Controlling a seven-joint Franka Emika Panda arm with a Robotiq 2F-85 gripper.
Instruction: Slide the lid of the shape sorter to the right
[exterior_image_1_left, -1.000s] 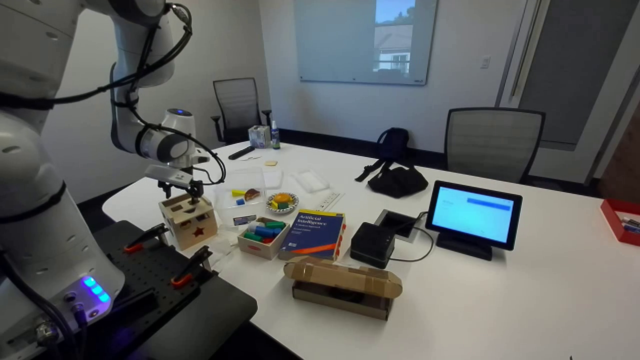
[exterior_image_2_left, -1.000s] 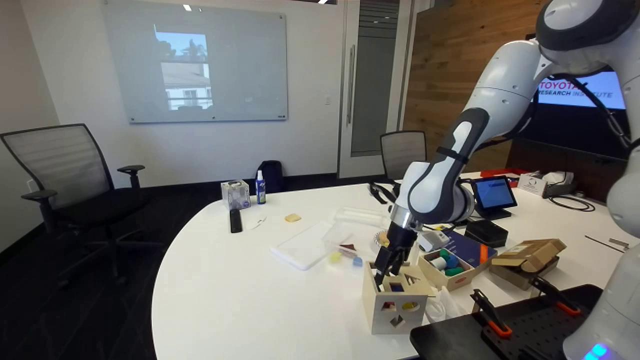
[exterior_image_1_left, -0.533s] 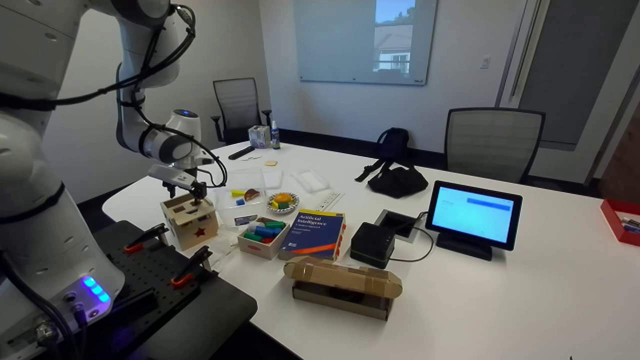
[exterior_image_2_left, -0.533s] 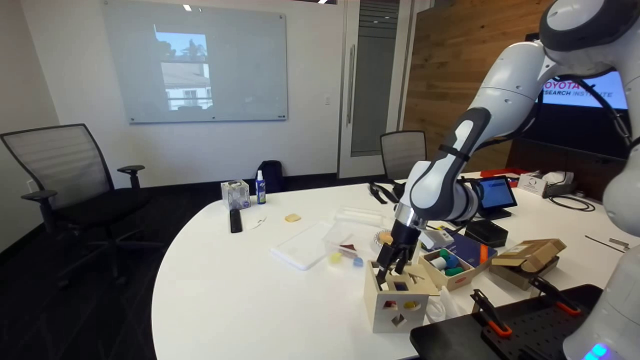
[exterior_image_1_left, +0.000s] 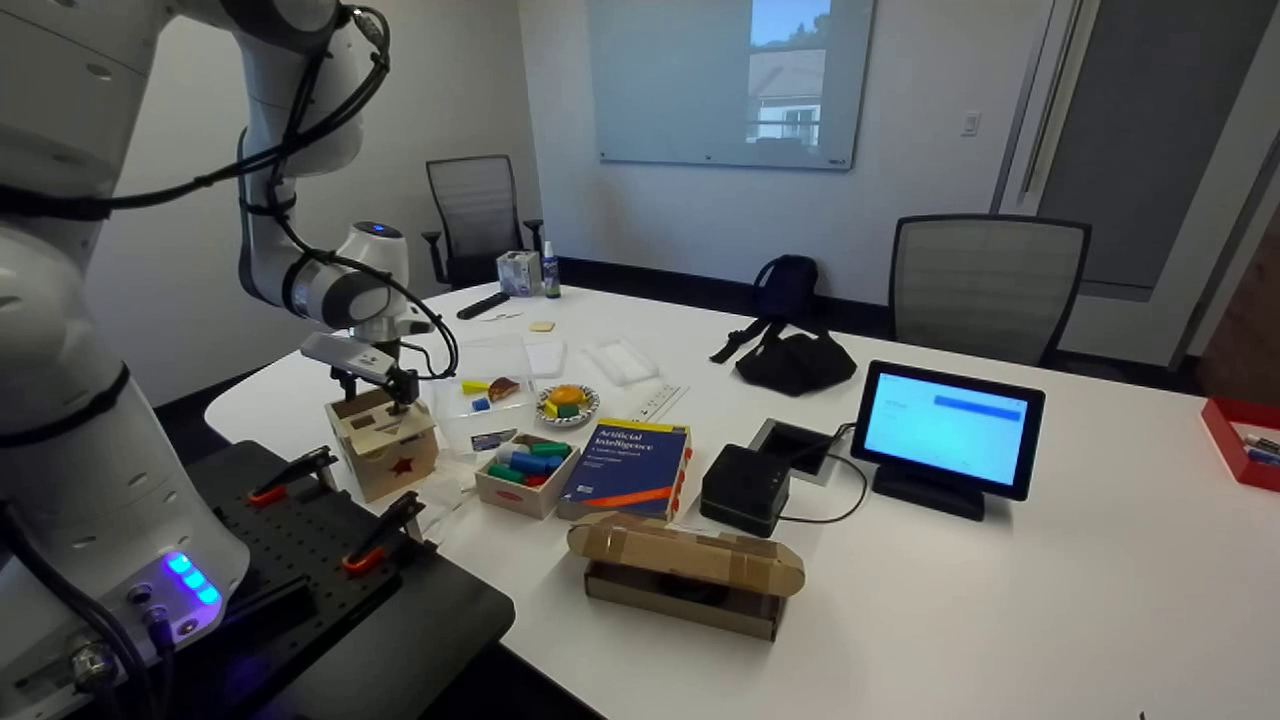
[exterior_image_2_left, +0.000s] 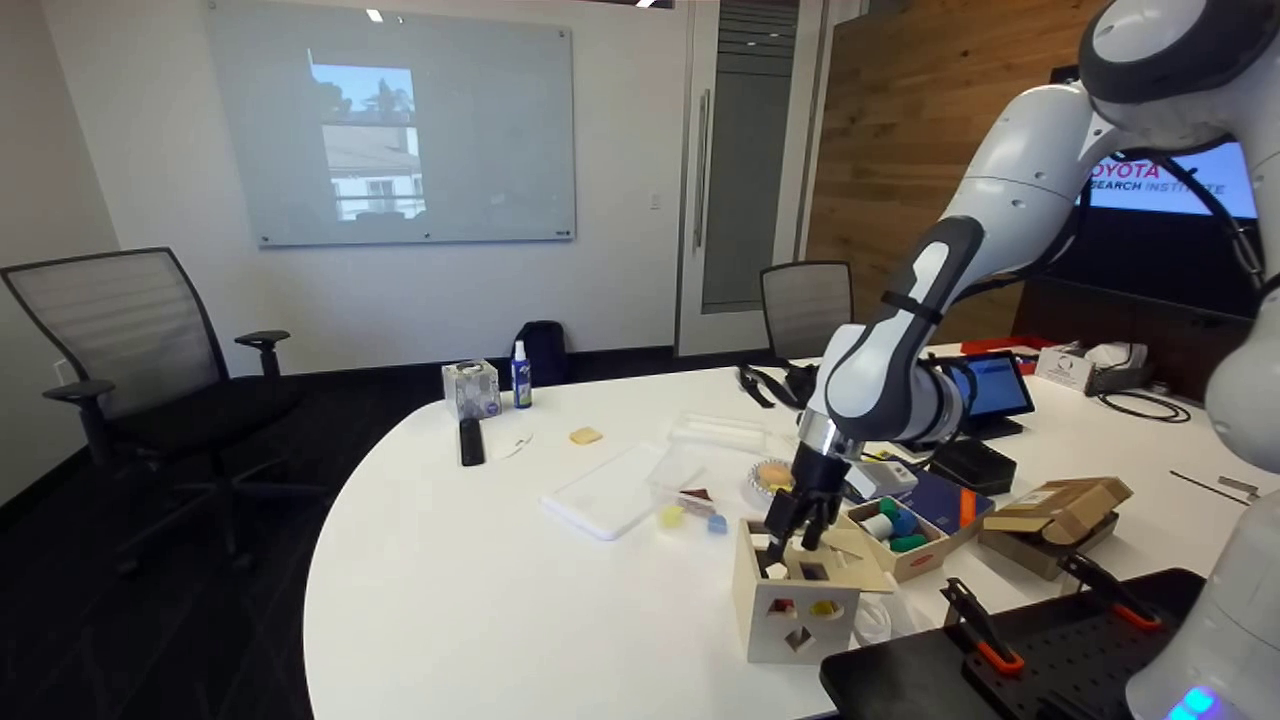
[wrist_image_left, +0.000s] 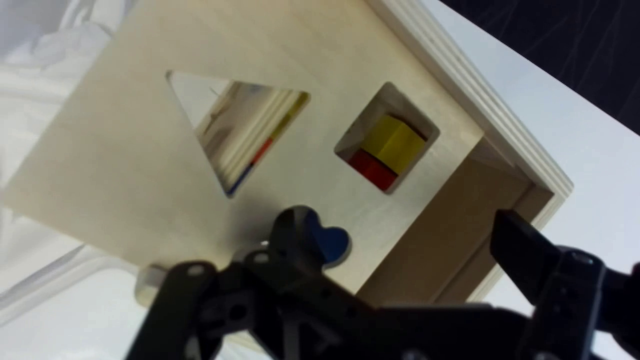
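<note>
The shape sorter is a light-wood cube box in both exterior views (exterior_image_1_left: 400, 480) (exterior_image_2_left: 755, 625), standing near the table edge; its wall also shows in the wrist view (wrist_image_left: 480, 85). Its lid (wrist_image_left: 320, 140) is a flat wood panel with triangle, square and heart holes. The lid is partly slid and overhangs one side in an exterior view (exterior_image_2_left: 858, 568); an open gap shows into the box at the opposite side. My gripper (wrist_image_left: 402, 235) is open, also in both exterior views (exterior_image_1_left: 374, 395) (exterior_image_2_left: 795, 545). One finger is at the heart hole, apparently in it. The other finger is over the gap.
An open box of coloured blocks (exterior_image_1_left: 525, 485) stands beside the sorter, with a blue book (exterior_image_1_left: 625, 470) behind it. A clear plastic container (exterior_image_1_left: 470, 415) and a small plate (exterior_image_1_left: 580, 418) are nearby. Clamps (exterior_image_1_left: 385, 535) sit on the black robot base. A white bag (wrist_image_left: 45, 100) lies under the lid's overhang.
My gripper and the lid have moved together, rightward in both exterior views. The lid's overhang and the gap have grown. The box itself has shifted only slightly.
</note>
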